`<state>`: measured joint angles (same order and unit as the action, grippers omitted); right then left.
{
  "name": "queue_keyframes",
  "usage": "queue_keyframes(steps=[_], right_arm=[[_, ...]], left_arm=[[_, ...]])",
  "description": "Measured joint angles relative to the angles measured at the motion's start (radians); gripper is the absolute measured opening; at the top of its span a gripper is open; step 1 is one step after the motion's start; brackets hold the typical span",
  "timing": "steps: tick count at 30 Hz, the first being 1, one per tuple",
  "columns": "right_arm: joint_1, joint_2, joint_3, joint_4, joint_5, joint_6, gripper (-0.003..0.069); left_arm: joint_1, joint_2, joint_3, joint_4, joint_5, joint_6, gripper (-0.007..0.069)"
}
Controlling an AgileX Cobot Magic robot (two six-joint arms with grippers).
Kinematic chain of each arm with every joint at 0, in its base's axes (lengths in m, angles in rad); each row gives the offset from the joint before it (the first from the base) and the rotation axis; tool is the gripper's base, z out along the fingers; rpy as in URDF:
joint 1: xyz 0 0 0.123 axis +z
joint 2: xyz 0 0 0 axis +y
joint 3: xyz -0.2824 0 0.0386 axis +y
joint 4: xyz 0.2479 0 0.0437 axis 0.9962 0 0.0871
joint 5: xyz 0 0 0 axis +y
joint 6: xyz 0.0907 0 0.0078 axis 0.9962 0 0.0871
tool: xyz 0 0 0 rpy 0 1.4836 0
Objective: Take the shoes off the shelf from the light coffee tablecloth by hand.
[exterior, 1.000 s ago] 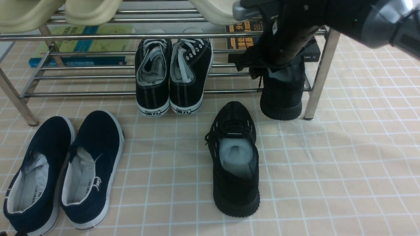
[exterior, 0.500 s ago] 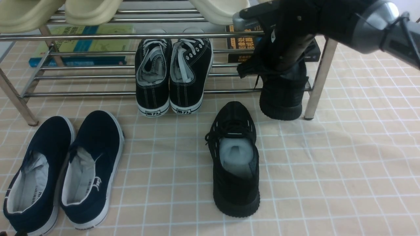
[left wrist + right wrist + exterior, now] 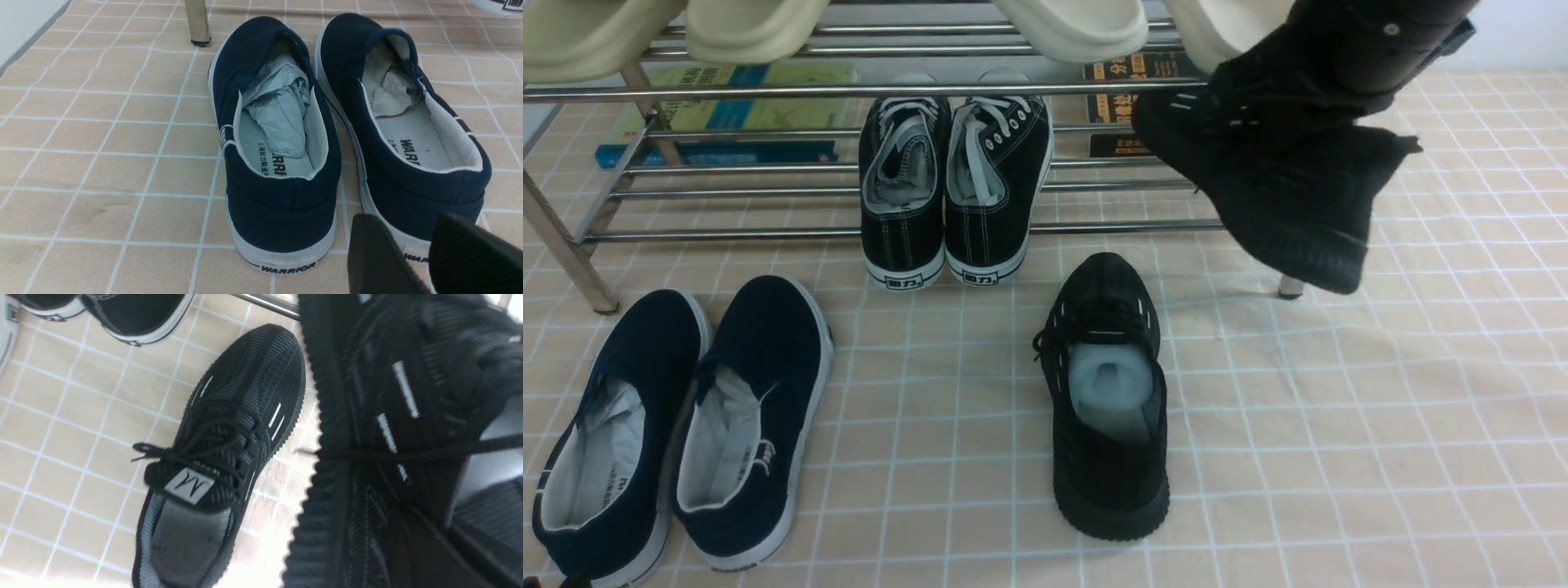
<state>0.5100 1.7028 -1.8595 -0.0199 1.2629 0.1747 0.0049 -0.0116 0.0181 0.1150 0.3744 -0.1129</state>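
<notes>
One black knit shoe [image 3: 1107, 400] lies on the light coffee tablecloth [image 3: 1380, 457] in front of the chrome shelf [image 3: 768, 91]; it also shows in the right wrist view [image 3: 229, 428]. My right gripper [image 3: 1364, 49] is shut on the second black knit shoe [image 3: 1282, 188] and holds it tilted in the air, clear of the shelf's right end. That shoe fills the right half of the right wrist view [image 3: 388, 416] and hides the fingers. My left gripper [image 3: 408, 222] is open and empty, low behind the heels of the navy slip-ons [image 3: 282, 134].
Black canvas sneakers [image 3: 956, 188] stand on the lower tier. The navy slip-ons [image 3: 686, 425] lie on the cloth at front left. Cream slippers [image 3: 743, 24] sit on the upper tier. Books [image 3: 727, 114] lie behind the shelf. A shelf leg [image 3: 1290, 286] stands under the held shoe.
My right gripper has lifted the second black shoe off the lower tier, up and to the right, and tilted it. The rest has not moved.
</notes>
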Motion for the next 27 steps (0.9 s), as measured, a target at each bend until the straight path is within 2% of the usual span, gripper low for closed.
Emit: queue_keyframes(steps=[9, 13, 14, 18, 27], right_arm=[[0.0, -0.089, 0.255, 0.02, 0.002, 0.0, 0.0006], [0.0, -0.089, 0.323, 0.02, -0.046, 0.023, 0.0007], [0.0, -0.087, 0.347, 0.02, -0.1, 0.037, 0.0008], [0.0, -0.061, 0.357, 0.02, -0.187, 0.049, 0.001], [0.01, 0.051, 0.36, 0.078, -0.19, 0.052, 0.0016]], left_arm=[[0.0, 0.0, 0.0, 0.0, 0.0, 0.0, 0.0239], [0.0, 0.0, 0.0, 0.0, 0.0, 0.0, 0.0239], [0.0, 0.0, 0.0, 0.0, 0.0, 0.0, 0.0239], [0.0, 0.0, 0.0, 0.0, 0.0, 0.0, 0.0239], [0.0, 0.0, 0.0, 0.0, 0.0, 0.0, 0.0239]])
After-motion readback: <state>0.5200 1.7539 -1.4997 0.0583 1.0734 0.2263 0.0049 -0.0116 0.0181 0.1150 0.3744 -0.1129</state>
